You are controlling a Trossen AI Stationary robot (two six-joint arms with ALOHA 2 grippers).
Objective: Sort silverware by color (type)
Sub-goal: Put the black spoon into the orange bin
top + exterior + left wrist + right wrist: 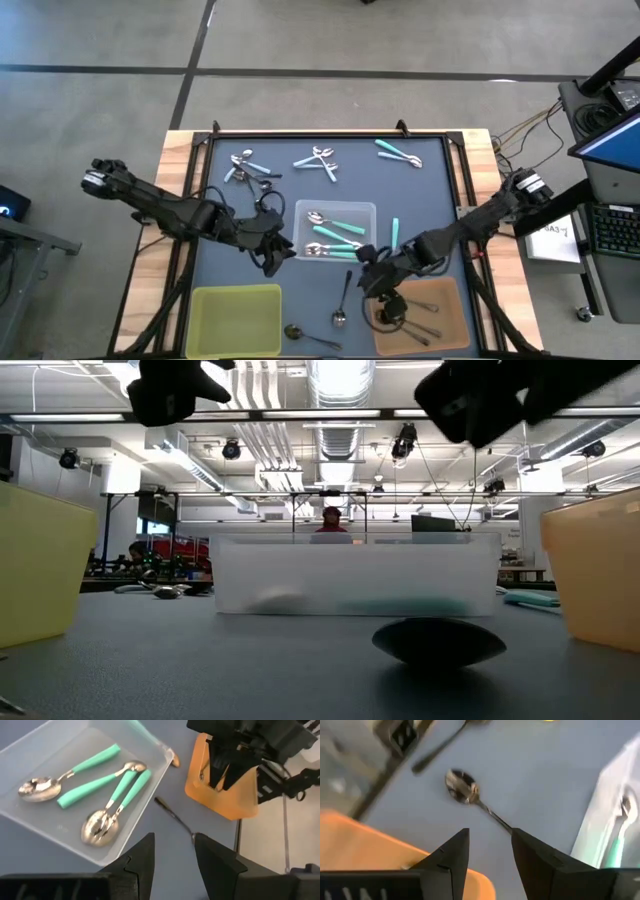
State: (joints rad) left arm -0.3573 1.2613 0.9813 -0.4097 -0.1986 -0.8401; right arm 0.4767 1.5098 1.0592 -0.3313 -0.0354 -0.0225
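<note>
The silverware is small spoons. Several teal-handled ones (pixel 95 785) lie in the clear bin (pixel 335 230). Dark-handled ones lie in the brown bin (pixel 420 315). A dark-handled spoon (pixel 465 787) lies flat on the mat between these bins, also in the high view (pixel 342 300). My right gripper (pixel 490 850) hangs open above that spoon's handle end and touches nothing; it stands at the brown bin's far left corner (pixel 375 275). My left gripper (pixel 172 855) is open and empty, above the mat at the clear bin's near left corner (pixel 275 255).
A yellow bin (pixel 235 320) stands at the near left. Another dark spoon (pixel 305 335) lies by the near edge. Groups of loose spoons lie along the far side (pixel 245 165), (pixel 320 160), (pixel 398 153), and one teal spoon (pixel 394 232) lies right of the clear bin.
</note>
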